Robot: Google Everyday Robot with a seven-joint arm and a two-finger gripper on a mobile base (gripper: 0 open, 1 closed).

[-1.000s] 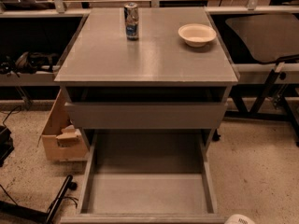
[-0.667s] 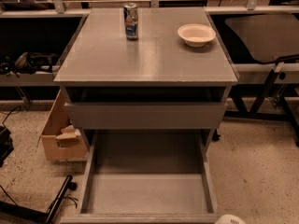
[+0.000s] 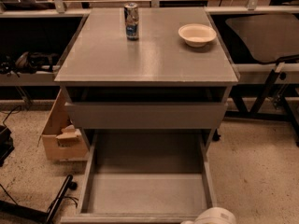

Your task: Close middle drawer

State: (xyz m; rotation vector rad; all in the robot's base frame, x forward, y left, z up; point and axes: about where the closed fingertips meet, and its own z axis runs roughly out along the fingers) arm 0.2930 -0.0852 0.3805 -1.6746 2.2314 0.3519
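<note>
cabinet top [image 3: 149, 59] — can [image 3: 132, 21] back-centre, bowl [image 3: 197, 34] back-right | gripper [image 3: 212, 216] — bottom edge, right

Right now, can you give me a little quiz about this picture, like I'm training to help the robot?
1. True or false: the middle drawer is pulled far out, and its tray has nothing in it.
2. What stands on the cabinet top, left of the bowl? A) a can B) a book C) a spoon
3. Where is the gripper?

Key
1. True.
2. A.
3. At the bottom edge of the view, by the middle drawer's front right corner.
</note>
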